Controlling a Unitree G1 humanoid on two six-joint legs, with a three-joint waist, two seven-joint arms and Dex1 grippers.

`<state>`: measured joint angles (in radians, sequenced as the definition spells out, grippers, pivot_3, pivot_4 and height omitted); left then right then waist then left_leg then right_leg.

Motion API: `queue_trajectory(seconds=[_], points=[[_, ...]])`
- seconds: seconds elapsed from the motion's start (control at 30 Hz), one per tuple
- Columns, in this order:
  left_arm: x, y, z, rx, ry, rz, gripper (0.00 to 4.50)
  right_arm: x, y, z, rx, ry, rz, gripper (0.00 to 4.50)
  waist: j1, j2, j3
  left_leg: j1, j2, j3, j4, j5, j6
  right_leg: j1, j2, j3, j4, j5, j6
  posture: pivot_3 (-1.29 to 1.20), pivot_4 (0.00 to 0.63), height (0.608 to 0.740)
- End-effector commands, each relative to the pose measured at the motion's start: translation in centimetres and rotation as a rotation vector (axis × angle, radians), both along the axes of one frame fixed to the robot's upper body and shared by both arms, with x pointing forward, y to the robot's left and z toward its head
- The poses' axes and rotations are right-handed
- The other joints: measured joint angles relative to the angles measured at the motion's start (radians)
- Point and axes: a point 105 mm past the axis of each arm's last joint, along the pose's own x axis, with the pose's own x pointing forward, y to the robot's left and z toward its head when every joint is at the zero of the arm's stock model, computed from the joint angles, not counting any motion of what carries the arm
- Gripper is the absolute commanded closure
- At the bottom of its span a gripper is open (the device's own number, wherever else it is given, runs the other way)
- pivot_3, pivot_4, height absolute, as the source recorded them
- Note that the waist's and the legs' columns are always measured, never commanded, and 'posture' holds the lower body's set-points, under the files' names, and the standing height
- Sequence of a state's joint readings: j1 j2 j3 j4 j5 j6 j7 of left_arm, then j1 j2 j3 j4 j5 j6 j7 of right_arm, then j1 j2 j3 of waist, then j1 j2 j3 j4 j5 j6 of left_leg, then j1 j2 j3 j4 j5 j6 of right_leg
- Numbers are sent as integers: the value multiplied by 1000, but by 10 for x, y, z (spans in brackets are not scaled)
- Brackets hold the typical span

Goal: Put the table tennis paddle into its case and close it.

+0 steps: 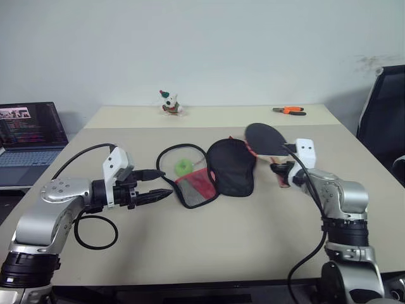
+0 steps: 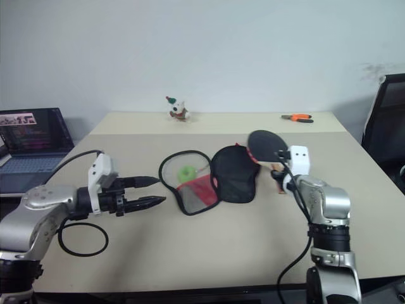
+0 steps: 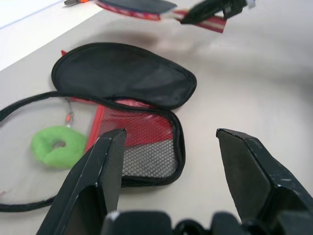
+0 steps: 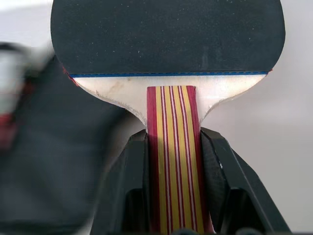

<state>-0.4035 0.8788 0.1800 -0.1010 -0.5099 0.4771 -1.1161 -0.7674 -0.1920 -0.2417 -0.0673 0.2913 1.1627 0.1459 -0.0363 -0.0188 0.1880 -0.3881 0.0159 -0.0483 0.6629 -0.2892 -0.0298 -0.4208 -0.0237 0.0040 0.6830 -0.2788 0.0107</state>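
Note:
The table tennis paddle [image 1: 266, 137] has a black round blade and a striped wooden handle [image 4: 171, 147]. My right gripper [image 1: 282, 171] is shut on that handle and holds the paddle a little above the table, just right of the case. The case [image 1: 232, 166] lies open in the middle of the table. Its black flap is folded to the right, and a red and mesh panel [image 1: 196, 187] and a green tag [image 1: 183, 166] sit inside the zip outline. My left gripper [image 1: 163, 183] stands open left of the case, pointing at it, with nothing between its fingers [image 3: 98, 176].
A laptop [image 1: 28, 136] stands off the table's left side. A small toy figure [image 1: 169, 103] and orange-handled pliers [image 1: 290, 111] lie at the far edge. A black chair [image 1: 386, 120] is at the right. A black cable [image 1: 95, 231] loops under my left arm.

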Motion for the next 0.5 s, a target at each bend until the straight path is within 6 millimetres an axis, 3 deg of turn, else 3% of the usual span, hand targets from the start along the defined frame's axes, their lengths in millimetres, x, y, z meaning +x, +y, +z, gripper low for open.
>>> queue_trajectory(seconds=[0.03,0.17,0.5], points=[[1,12,20,-15,-81,61,1283,-11,26,5,18,-34,35,3439,2,0,0,0,0,0,0,0,0,0,0,0,0,0,0,0,150,740],[-2,8,16,-26,-73,60,1283,-6,47,-7,30,-14,35,3439,3,0,0,0,-2,1,1,0,0,0,-1,1,0,0,1,0,150,740],[-3,4,15,-25,-72,61,1283,29,80,-4,2,-70,60,3439,-4,0,0,2,-2,3,0,0,0,0,1,3,1,0,1,0,150,740]])
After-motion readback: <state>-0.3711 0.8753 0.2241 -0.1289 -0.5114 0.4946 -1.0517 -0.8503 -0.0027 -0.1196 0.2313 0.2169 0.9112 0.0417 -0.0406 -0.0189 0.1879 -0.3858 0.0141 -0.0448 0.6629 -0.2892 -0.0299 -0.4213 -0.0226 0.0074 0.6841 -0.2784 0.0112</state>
